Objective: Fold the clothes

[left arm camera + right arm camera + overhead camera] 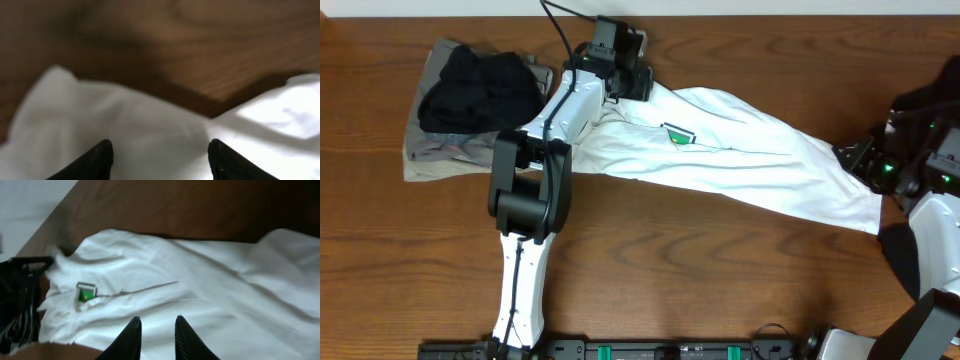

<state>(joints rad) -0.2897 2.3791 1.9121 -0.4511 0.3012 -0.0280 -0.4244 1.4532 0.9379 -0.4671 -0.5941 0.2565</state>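
Observation:
The clothes' white T-shirt (750,160) lies stretched in a long band from upper left to right, its green print (677,134) facing up. My left gripper (638,88) sits over the shirt's left end. In the left wrist view that gripper (160,145) is wide open, with white cloth (125,125) lying under the gap. My right gripper (850,158) is at the shirt's right end. The right wrist view shows it (157,319) open by a narrow gap over the shirt (210,295), with the print (86,294) far off.
A black garment (480,85) lies bunched on a grey-khaki one (440,155) at the upper left, beside the left arm (535,190). Bare wood (720,280) spreads in front of the shirt. The table's back edge (770,12) runs close behind.

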